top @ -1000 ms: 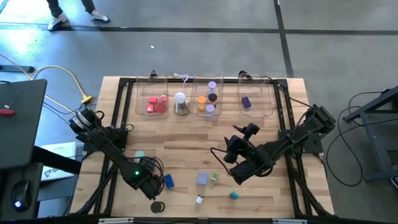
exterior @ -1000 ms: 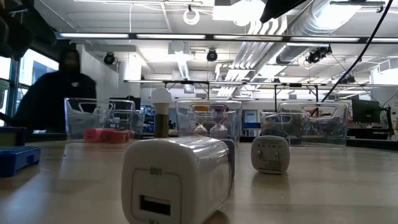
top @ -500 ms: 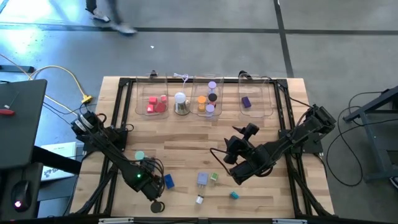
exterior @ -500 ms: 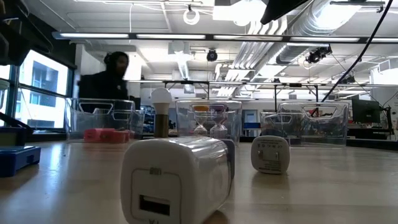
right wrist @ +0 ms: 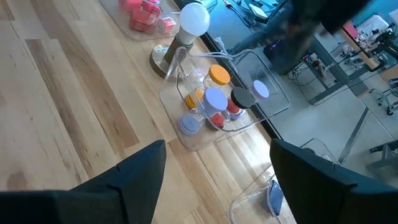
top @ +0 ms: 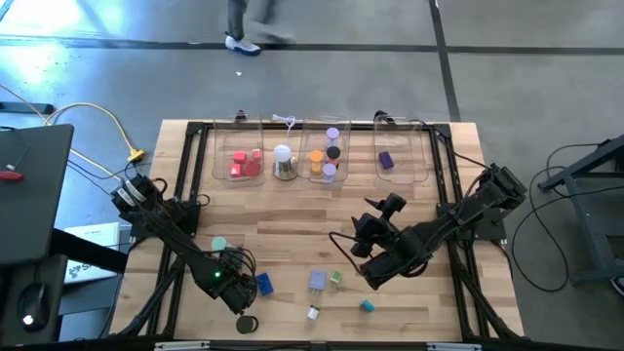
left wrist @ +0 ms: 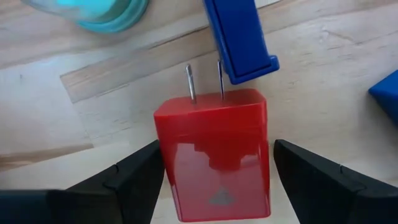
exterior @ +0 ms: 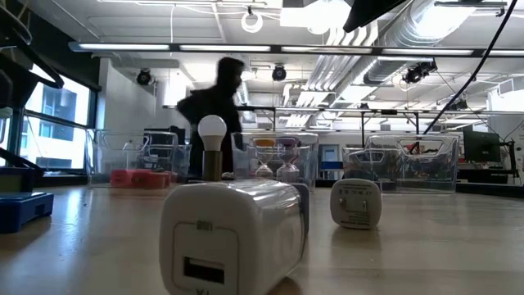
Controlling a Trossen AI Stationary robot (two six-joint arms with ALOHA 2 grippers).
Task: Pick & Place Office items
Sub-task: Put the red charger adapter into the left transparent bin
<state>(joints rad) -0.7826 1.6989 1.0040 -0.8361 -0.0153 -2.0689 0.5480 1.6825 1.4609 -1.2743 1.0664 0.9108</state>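
High view: left gripper [top: 237, 285] low over front-left table [top: 292, 219], beside blue block [top: 264, 284]; right gripper [top: 375, 261] waits mid-table, fingers spread, empty.

Low view: white adapter [exterior: 233, 236] lies near camera; bins behind.

Left wrist view: red plug adapter [left wrist: 216, 152] lies between spread fingers [left wrist: 134, 177], untouched. Advice: centre it, squeeze flat sides evenly, avoid prongs.

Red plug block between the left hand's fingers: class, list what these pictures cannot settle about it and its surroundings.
- Red plug block: left wrist view; lower end just inside the picture's edge.
- Same block, high view: hidden under the left hand.
- Finger contact: gaps show, grip unsettled.
- Teal disc: blurred, cut off.
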